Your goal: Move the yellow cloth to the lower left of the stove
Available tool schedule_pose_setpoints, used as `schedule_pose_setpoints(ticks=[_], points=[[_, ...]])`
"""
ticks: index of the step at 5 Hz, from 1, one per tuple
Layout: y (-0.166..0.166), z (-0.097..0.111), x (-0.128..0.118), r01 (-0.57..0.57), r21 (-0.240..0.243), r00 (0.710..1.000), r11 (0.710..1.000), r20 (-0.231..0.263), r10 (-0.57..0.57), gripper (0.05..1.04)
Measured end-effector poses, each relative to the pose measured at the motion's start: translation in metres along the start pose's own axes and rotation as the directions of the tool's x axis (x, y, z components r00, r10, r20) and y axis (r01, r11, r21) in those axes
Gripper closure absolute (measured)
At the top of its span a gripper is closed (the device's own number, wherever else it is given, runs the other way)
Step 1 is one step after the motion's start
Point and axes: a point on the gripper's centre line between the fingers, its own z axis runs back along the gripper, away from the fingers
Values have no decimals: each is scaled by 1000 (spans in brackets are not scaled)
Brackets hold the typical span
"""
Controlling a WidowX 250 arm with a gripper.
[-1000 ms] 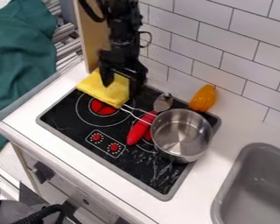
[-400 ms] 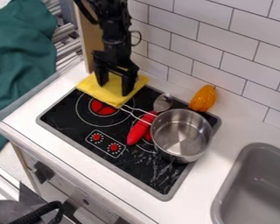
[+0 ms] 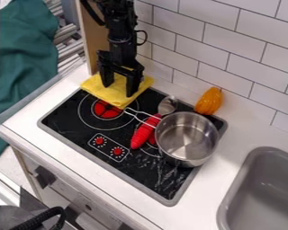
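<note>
A: Position of the yellow cloth (image 3: 104, 93)?

B: Upper left of the frame, folded, across the top-left edge of the stove (image 3: 74, 130). Its near edge slants down to the right. We cannot fix a long axis; the back is partly hidden.

A: And from the jaws?

B: Directly beneath. The black gripper (image 3: 119, 90) hangs over the cloth's middle, jaws spread, yellow showing between them. We see no pinch; whether the tips touch cloth, we cannot tell. They are set roughly along that near edge.

A: Then our next step is to close on a fold and draw it toward the stove's left corner, down and left in the frame. Risk?

B: We judge a shallow grip might slip off. The wire handle of the steel saucepan (image 3: 185, 137) ends right by the cloth's lowest corner, so a drag could snag it.

A: Surroundings?

B: Red-handled spoon (image 3: 143, 134) left of the pan; toy squash (image 3: 208, 101) at the stove's upper right. White counter (image 3: 245, 130) around, grey sink (image 3: 231, 197) lower right, tiled wall (image 3: 224, 51) behind, green fabric (image 3: 26, 67) far left.
</note>
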Motion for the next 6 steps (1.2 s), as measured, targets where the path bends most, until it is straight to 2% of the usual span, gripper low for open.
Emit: schedule_pose_setpoints(ticks=[1, 4, 6], points=[[-3, -4, -6, 0, -18, 1000, 1000, -10, -1, 80], [-1, -4, -27, -18, -7, 998, 1000, 53, 19, 83], [8, -4, -77, -59, 17, 998, 998, 39, 59, 83]])
